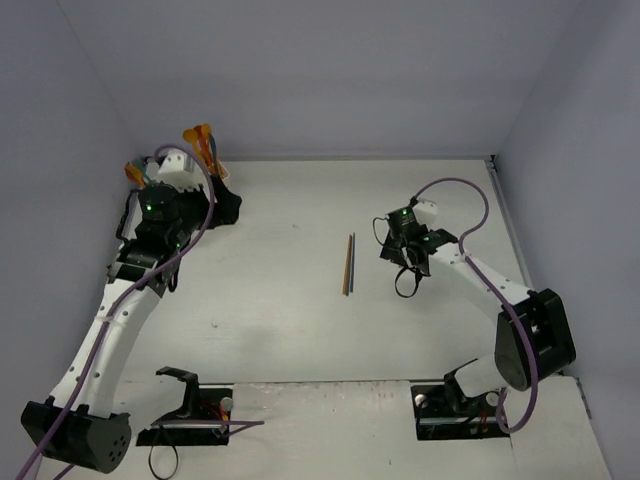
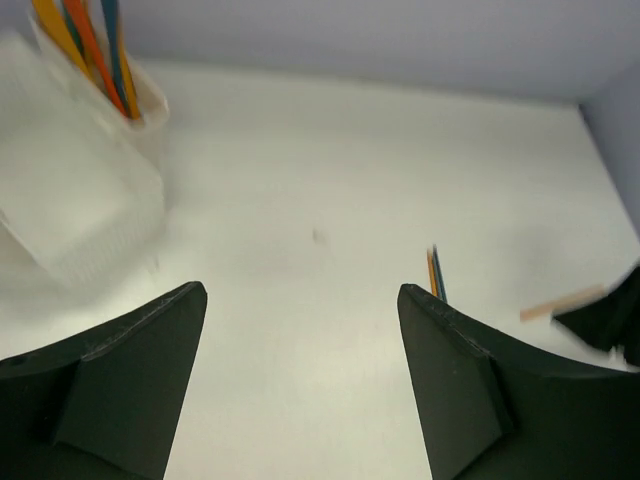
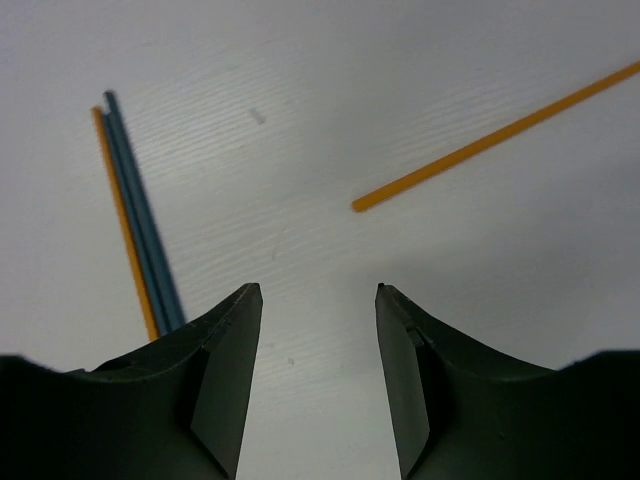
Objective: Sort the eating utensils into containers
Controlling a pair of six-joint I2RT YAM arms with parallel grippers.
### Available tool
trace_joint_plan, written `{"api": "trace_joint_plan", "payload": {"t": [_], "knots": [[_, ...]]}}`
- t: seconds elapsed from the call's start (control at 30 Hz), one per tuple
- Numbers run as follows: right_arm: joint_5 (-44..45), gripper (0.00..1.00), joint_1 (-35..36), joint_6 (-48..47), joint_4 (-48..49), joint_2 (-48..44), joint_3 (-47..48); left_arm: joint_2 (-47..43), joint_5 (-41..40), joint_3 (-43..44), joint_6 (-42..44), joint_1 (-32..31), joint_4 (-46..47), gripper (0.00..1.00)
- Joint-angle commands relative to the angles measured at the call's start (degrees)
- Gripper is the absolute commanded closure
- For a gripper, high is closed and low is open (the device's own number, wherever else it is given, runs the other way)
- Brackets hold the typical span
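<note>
Utensils [image 3: 143,215] lie just left of rt tool [image 3: 316,290], side by side.

Open table [image 1: 270,300] stretches between the containers [image 2: 80,200] and the paired utensils [image 1: 349,264].

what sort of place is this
Probably a robot lab test cell, not a kitchen: a white table boxed in by plain walls, two robot arms bolted at its edge, loose utensils.
</note>
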Motion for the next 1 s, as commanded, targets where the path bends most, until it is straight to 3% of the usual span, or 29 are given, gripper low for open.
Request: {"api": "trace_joint_plan", "payload": {"t": [0.0, 0.27, 0.63, 0.73, 0.97], "knots": [[4.89, 0.53, -4.82, 9.01, -2.43, 5.45, 3.9, -6.74, 3.97, -3.39, -4.68, -0.7, -6.56, 0.26], [5.49, 0.56, -10.51, 15.15, -2.68, 13.11, 6.86, -11.44, 6.1, -3.9, -4.76, -1.5, -13.02, 0.26], [2.32, 0.6, -12.44, 17.79, -2.77, 20.56, 7.01, -16.08, 7.45, -5.86, -6.22, -2.63, -15.68, 0.26], [1.31, 0.66, -12.4, 18.28, -2.77, 21.46, 6.27, -16.43, 7.19, -6.1, -5.7, -2.73, -15.79, 0.26], [-0.49, 0.9, -10.43, 18.66, -2.77, 20.76, 4.23, -15.89, 7.83, -4.88, -5.74, -2.99, -15.76, 0.26]]}}
